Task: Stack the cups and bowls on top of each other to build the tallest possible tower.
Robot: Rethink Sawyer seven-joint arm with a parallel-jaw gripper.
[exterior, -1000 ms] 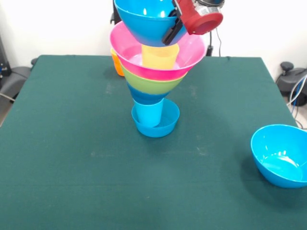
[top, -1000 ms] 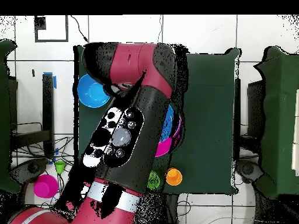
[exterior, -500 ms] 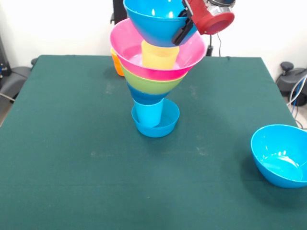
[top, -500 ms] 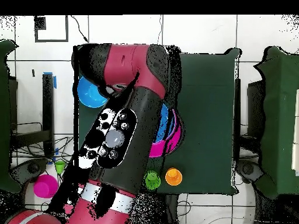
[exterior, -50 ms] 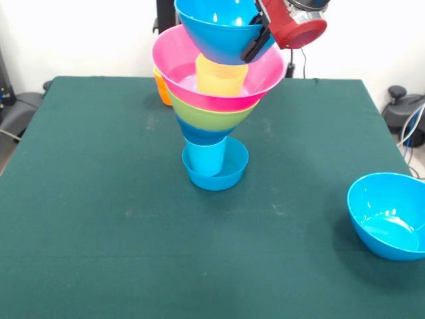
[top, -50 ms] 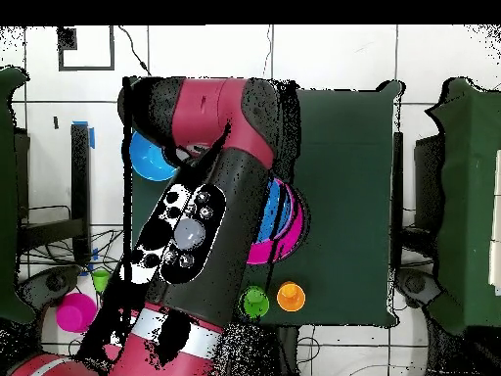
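The tower [exterior, -50 ms: 214, 119] stands mid-table: a small blue bowl [exterior, -50 ms: 229, 176] at the base, a light blue cup [exterior, -50 ms: 204, 157], a blue bowl, a lime green bowl [exterior, -50 ms: 209, 117] and the big pink bowl [exterior, -50 ms: 262, 74], with a yellow cup [exterior, -50 ms: 221, 78] standing in the pink one. Just above the yellow cup hangs a large blue bowl [exterior, -50 ms: 216, 30], and my gripper [exterior, -50 ms: 256, 40] is shut on its right rim. The bowl's bottom sits right at the cup's mouth; contact cannot be told. In the overhead view my arm [top, -50 ms: 196, 230] hides the gripper and most of the tower; the pink bowl [top, -50 ms: 289, 235] peeks out.
Another large blue bowl [exterior, -50 ms: 388, 214] [top, -50 ms: 149, 157] rests near a table corner. An orange cup [exterior, -50 ms: 161, 90] [top, -50 ms: 291, 296] stands behind the tower, with a green cup [top, -50 ms: 256, 301] beside it. Cables and stands surround the table.
The gripper has carried the large blue bowl a little to the right, bringing it more squarely over the yellow cup. The tower and the loose bowl have not moved.
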